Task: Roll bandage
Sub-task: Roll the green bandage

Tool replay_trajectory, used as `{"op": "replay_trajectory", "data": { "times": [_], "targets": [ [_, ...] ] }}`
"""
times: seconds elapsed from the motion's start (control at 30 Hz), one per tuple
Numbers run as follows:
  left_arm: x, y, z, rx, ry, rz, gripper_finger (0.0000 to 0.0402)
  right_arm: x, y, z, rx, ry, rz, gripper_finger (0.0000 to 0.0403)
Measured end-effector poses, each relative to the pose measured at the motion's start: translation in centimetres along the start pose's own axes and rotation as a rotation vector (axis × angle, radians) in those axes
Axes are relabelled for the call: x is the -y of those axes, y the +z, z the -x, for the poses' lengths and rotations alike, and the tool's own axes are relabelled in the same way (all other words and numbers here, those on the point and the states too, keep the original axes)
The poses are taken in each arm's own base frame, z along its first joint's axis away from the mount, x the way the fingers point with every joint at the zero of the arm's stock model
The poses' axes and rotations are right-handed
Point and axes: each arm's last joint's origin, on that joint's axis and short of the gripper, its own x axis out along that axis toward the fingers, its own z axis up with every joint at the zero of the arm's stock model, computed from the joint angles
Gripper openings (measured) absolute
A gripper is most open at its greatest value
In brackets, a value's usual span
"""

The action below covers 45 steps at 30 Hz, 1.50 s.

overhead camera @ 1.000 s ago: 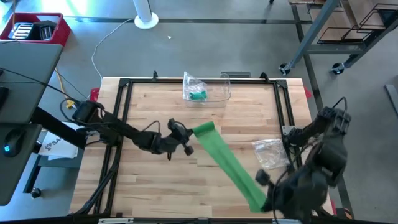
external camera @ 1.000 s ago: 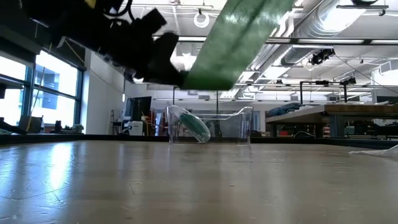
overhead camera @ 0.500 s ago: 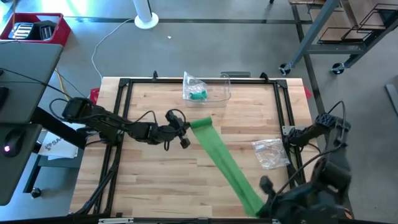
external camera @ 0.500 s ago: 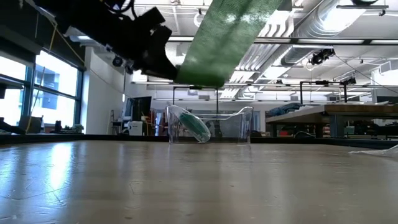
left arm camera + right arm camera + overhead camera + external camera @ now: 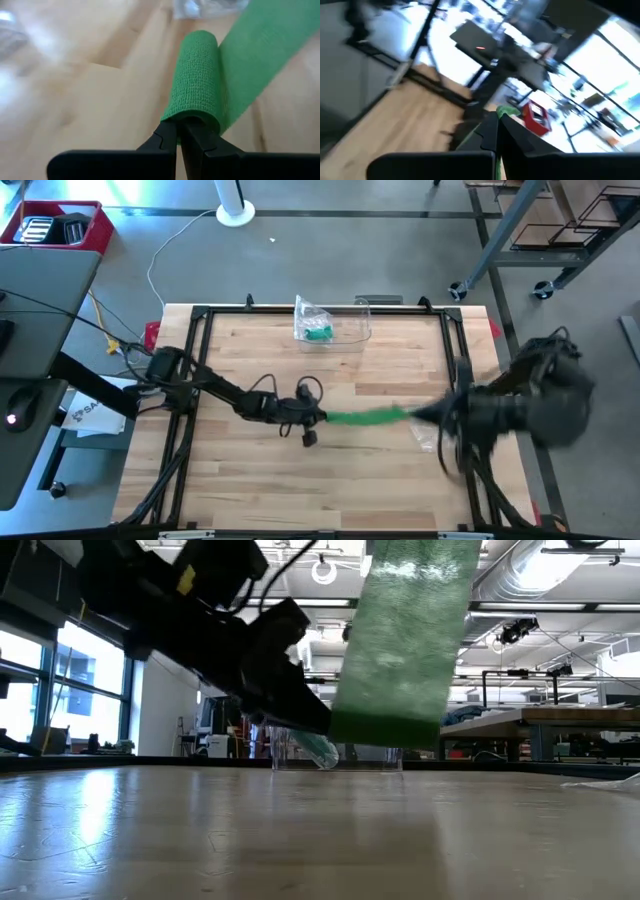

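One wooden table — black-framed, grey floor, ceiling pipes

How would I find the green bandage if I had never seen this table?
Start at the wooden table and find its middle, where the two dark arms reach toward each other. The bandage is the green strip stretched in the air between the left gripper and the right gripper. Nothing else is a long green strip.

Wooden table with plastic bags
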Motion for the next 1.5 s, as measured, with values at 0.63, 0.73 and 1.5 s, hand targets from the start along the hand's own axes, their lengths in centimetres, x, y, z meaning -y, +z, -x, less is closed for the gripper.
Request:
{"op": "replay_trajectory", "data": {
  "times": [0.63, 0.73, 1.5],
  "targets": [
    [7.5, 4.9, -2.0, 0.077, -0.604, -0.171, 0.0, 12.9, -7.8, 1.8, -0.306, -0.278, -0.247, 0.0],
    [9.3, 6.2, -1.2, 0.135, -0.662, -0.225, 0.0, 12.8, -9.4, 0.6, -0.392, -0.177, -0.282, 0.0],
    [13.8, 11.5, 13.1, 0.339, -0.259, -0.511, 0.0, -3.5, -32.9, -15.3, -0.33, 0.202, -0.39, 0.0001]
  ]
}}
